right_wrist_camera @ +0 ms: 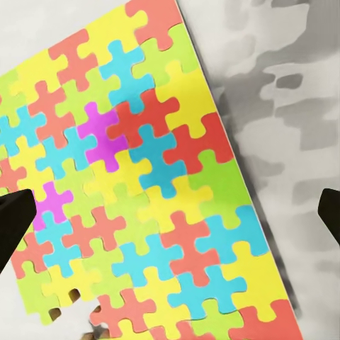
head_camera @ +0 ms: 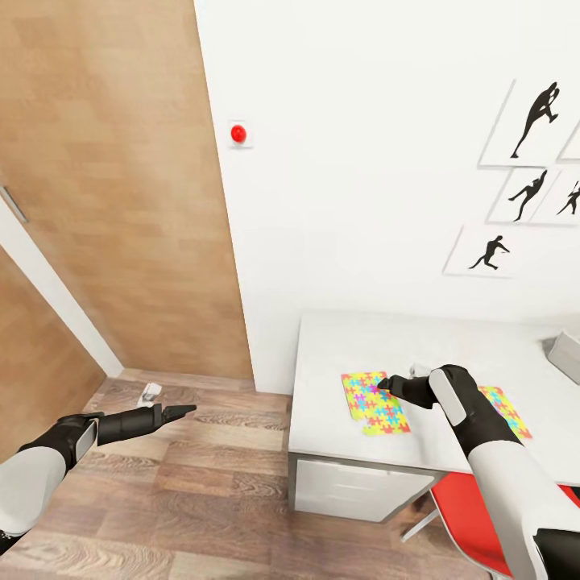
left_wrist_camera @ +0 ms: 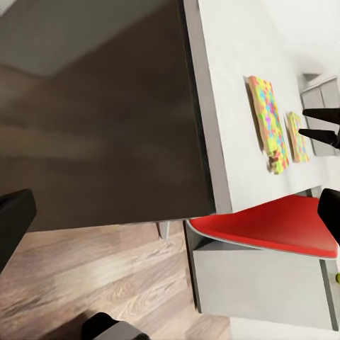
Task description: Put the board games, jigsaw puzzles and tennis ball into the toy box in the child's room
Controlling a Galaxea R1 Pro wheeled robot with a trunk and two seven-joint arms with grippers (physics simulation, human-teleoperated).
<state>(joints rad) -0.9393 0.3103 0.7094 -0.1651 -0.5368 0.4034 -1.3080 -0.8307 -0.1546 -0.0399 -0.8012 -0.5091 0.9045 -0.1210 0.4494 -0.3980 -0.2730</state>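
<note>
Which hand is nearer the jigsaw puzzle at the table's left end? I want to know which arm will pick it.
Right. The right hand hovers open at the jigsaw puzzle on the table; the left hand is out over the wood floor.

- Tabletop (head_camera: 338,338) bare behind and left of near jigsaw puzzle (head_camera: 374,402); open approach from above.
- Right gripper (head_camera: 384,383) hangs over that puzzle, fingers (right_wrist_camera: 14,223) spread wide, nothing between.
- Red chair (head_camera: 463,515) blocks tabletop's front edge.
- Wall close behind tabletop.
- Left gripper (head_camera: 187,411) over open floor (head_camera: 201,483).
</note>
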